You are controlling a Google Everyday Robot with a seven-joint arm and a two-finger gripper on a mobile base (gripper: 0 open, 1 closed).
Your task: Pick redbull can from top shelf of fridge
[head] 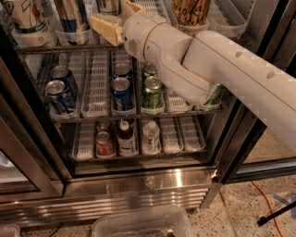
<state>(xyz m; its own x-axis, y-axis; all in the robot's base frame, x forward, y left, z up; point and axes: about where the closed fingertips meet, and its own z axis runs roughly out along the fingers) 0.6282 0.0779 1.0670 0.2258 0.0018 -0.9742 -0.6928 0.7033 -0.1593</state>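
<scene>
Redbull can, slim, silver and blue, stands in a white lane tray on the top shelf of the fridge, toward the left and cut off by the upper edge of the view. A thick white arm reaches in from the right across the open doorway. Its gripper hangs at top-shelf height, right at the can. The gripper looks released, with its two tan fingers spread. Nothing appears clamped between them. The Redbull can shows just behind the fingers, and I cannot tell whether it sits inside the gap. A tan can stands further right on the same shelf. On the rack below are short blue cans and green cans. Judging by this, the reach to the shelf is made, but the grasp, lift and withdrawal are all left to do.
</scene>
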